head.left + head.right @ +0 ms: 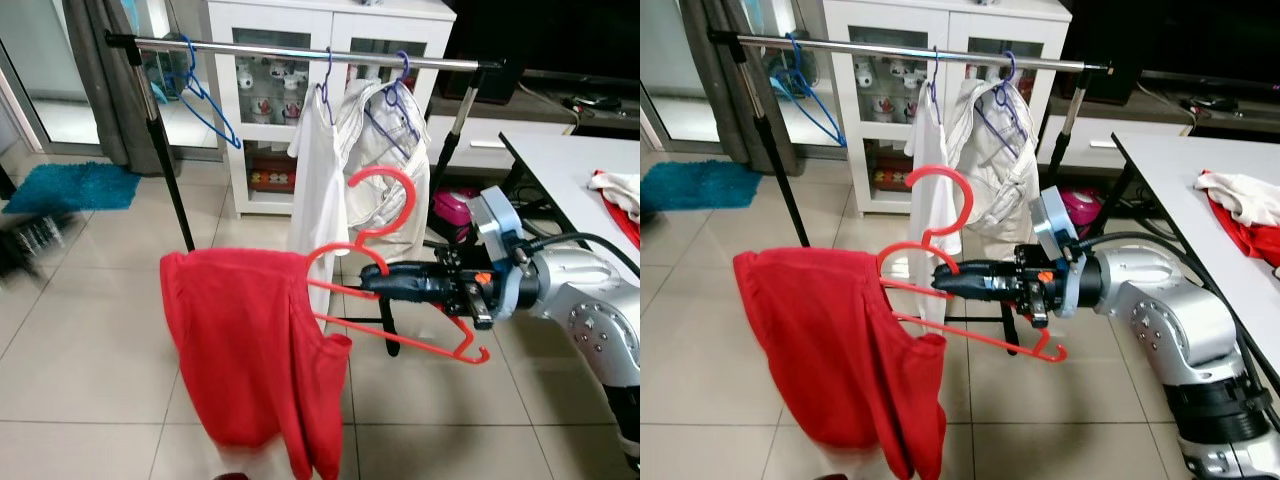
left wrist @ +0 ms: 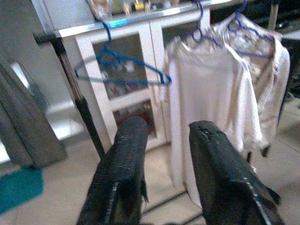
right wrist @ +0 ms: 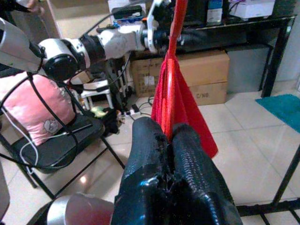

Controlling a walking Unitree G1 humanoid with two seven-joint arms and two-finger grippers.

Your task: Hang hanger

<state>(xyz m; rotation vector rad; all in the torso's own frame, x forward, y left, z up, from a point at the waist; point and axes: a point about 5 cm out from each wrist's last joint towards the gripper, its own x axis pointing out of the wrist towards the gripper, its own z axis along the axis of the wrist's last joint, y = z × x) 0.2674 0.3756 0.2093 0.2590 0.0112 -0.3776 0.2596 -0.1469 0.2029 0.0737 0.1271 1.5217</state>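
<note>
The right gripper (image 1: 940,279) reaches out from the silver arm toward the robot's left, its jaws pressed together on the thin red plastic hanger (image 1: 940,215) just below the hook. The hanger hangs in mid-air in front of the clothes rack, hook up, well below the horizontal chrome rail (image 1: 300,50). A bright red cloth garment (image 1: 250,350) droops from the hanger's left end and falls toward the pale tiled floor (image 1: 90,330).

On the rail hang an empty blue wire hanger (image 1: 200,95) near its left end, a white top with sleeves about the middle, and a cream-white shirt (image 1: 395,150) on a purple hanger nearer the right end. Behind the rack stands a white glass-door cabinet (image 1: 270,90) (small figures show on its shelves).

The left gripper (image 2: 164,173) shows its two black fingers (image 2: 124,168) apart with nothing between the jaws, pointed at the rack's blue hanger and white clothes.

On the far right, a white bench (image 1: 1180,190) carries a crumpled white and red cloth (image 1: 1240,205) near its right edge. A teal rug (image 1: 70,185) lies on the floor at far left.
</note>
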